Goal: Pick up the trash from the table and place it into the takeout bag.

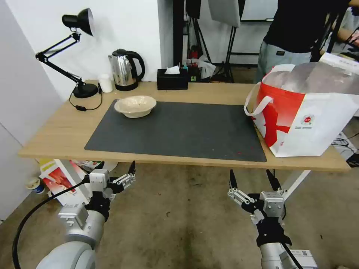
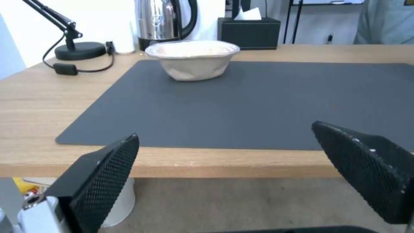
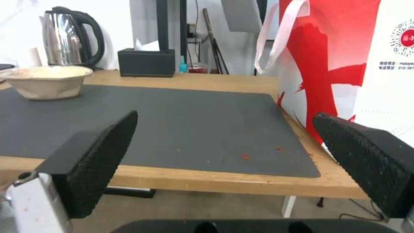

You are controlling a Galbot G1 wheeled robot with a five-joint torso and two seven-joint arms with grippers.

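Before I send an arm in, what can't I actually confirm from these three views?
- Takeout bag contents: head view, a translucent film covers the opening.
- Bag's far side: cut off by the frame edge in head and right wrist views.
- Beige bowl interior: left wrist view is too low; its rim hides it.
- Small print under the bag's logo: too small to read.

Beige bowl (image 1: 135, 105) on dark grey mat (image 1: 179, 130); white takeout bag (image 1: 304, 112) (bold red splash print)

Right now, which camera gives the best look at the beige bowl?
The left wrist view: the beige bowl sits close, showing its dented side. The head view looks into it from above; the right wrist view catches it at the frame's edge.
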